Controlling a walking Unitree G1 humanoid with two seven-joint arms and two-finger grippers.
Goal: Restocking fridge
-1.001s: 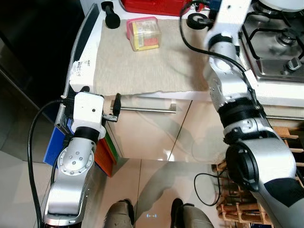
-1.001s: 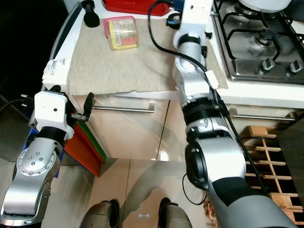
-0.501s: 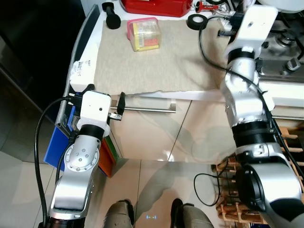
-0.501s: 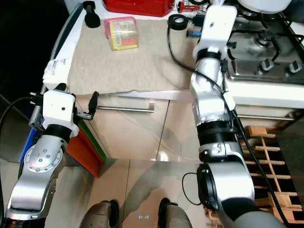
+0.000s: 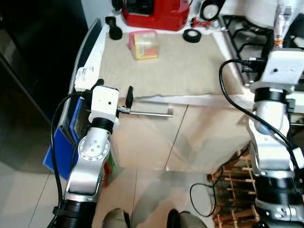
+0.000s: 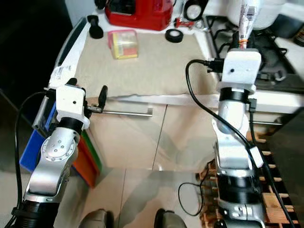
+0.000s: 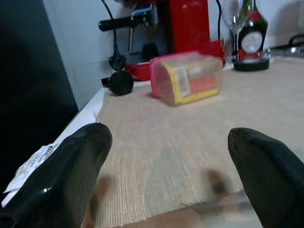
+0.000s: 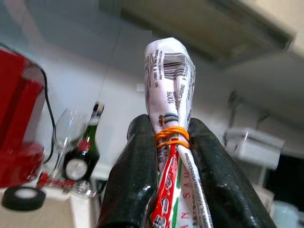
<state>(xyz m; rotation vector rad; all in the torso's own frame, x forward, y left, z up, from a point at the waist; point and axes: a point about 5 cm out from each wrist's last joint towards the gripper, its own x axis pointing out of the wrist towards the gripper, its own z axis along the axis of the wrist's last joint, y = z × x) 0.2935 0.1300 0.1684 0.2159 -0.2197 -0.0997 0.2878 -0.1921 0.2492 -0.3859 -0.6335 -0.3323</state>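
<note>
My right gripper (image 8: 168, 124) is shut on a printed plastic packet (image 8: 167, 85) whose neck is bound with orange rubber bands. It holds the packet (image 6: 248, 19) upright above the right end of the counter, by the hob. My left gripper (image 5: 114, 90) is open and empty at the counter's front left edge, just above the drawer handle (image 5: 149, 114). A pink-lidded tub (image 5: 144, 45) with yellow contents lies on the beige cloth (image 5: 161, 66) towards the back; the left wrist view has it (image 7: 187, 78) straight ahead between the fingers (image 7: 61, 175).
A red appliance (image 5: 154, 12), a black knob (image 5: 114, 33) and a roll of black tape (image 5: 192, 35) stand at the back of the counter. The gas hob (image 6: 270, 52) is at the right. Blue and orange boards (image 5: 59, 147) sit below left, a wooden rack (image 5: 232, 190) below right.
My right arm has drawn back from the rear of the counter to the hob side and stands upright. The left gripper has risen slightly towards the counter edge. The camera view has shifted.
</note>
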